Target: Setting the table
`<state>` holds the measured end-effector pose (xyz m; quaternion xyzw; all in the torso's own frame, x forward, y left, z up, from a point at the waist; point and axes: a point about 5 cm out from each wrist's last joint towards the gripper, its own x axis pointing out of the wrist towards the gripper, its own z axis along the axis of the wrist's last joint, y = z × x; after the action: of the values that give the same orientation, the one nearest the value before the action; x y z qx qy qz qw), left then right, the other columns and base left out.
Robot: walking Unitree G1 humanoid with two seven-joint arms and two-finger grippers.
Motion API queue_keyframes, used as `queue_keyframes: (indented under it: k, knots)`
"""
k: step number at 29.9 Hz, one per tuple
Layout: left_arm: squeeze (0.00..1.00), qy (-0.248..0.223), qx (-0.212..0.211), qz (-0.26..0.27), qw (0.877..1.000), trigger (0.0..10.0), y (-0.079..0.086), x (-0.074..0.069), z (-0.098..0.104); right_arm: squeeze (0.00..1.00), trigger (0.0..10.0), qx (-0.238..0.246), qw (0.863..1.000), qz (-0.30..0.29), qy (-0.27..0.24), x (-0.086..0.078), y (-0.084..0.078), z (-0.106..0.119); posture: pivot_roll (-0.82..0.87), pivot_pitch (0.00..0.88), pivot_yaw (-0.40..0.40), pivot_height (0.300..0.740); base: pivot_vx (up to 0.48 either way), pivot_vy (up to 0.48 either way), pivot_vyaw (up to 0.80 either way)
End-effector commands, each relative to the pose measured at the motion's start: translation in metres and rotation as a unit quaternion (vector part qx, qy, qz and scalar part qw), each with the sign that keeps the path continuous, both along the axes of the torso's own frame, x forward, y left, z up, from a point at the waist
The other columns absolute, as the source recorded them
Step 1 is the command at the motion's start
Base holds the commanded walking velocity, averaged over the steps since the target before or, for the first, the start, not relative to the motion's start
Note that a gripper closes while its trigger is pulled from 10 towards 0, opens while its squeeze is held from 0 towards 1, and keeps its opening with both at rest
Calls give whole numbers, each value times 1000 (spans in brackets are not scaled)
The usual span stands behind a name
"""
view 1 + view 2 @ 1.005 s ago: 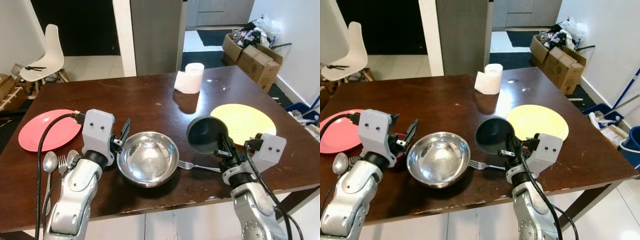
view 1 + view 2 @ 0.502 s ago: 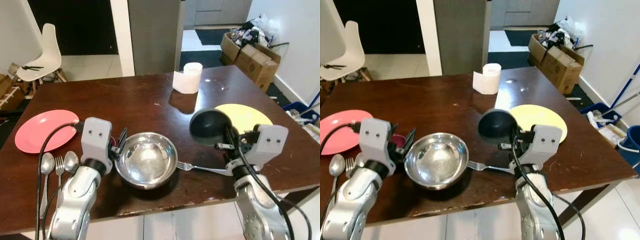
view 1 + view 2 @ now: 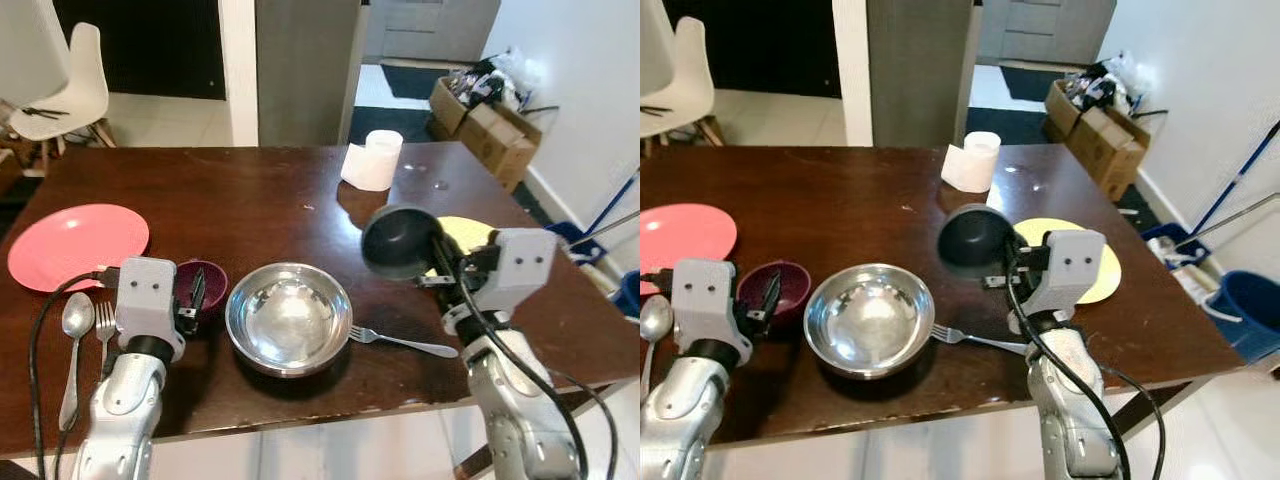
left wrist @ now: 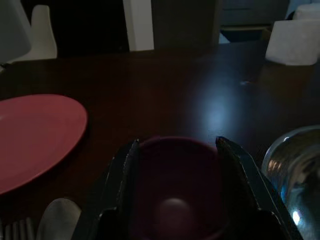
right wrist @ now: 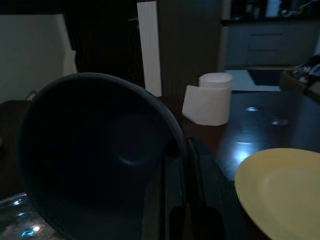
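Note:
My right gripper (image 3: 441, 272) is shut on the rim of a dark bowl (image 3: 398, 240), holding it tilted in the air above the table, just left of the yellow plate (image 3: 466, 231). In the right wrist view its fingers (image 5: 175, 200) pinch the bowl's rim (image 5: 100, 145). My left gripper (image 3: 196, 296) is open, with a finger on each side of a small maroon bowl (image 4: 175, 195) on the table. A steel bowl (image 3: 288, 316) sits right of the maroon bowl (image 3: 210, 280), with a fork (image 3: 402, 343) beside it.
A pink plate (image 3: 75, 245) lies at the table's left, with a spoon (image 3: 74, 322) and a fork (image 3: 105, 326) below it. A paper roll (image 3: 372, 160) stands at the far side. A white chair (image 3: 60, 85) and cardboard boxes (image 3: 482, 108) stand beyond the table.
My right gripper has lifted the dark bowl off the table. My left gripper drew back from the steel bowl's rim to the maroon bowl. The camera shifted.

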<state>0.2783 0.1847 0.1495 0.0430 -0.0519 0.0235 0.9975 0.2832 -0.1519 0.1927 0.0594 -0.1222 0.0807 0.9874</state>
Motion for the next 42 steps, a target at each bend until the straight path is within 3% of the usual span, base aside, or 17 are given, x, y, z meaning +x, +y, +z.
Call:
queue_keyframes:
  k: [1, 7, 17, 42]
  knots:
    - [0, -14, -1, -15, 1000, 10000, -5, 2, 6, 0, 10000, 7, 1000, -5, 13, 1, -2, -5, -80, 0, -20, 740, 0, 0, 0]
    - [0, -25, 13, -44, 999, 10000, -8, 6, 14, 0, 10000, 22, 1000, -17, 10, -1, -1, -6, -85, 0, 14, 740, 0, 0, 0]
    - [0, -31, 8, -47, 998, 10000, -11, 9, 18, 0, 10000, 24, 999, -24, 12, -1, -2, -10, -80, 0, 24, 740, 0, 0, 0]
    - [0, -30, 5, -46, 998, 10000, -12, 5, 16, 0, 10000, 17, 999, -23, 17, 1, -3, -13, -76, 0, 18, 740, -335, 0, 0]
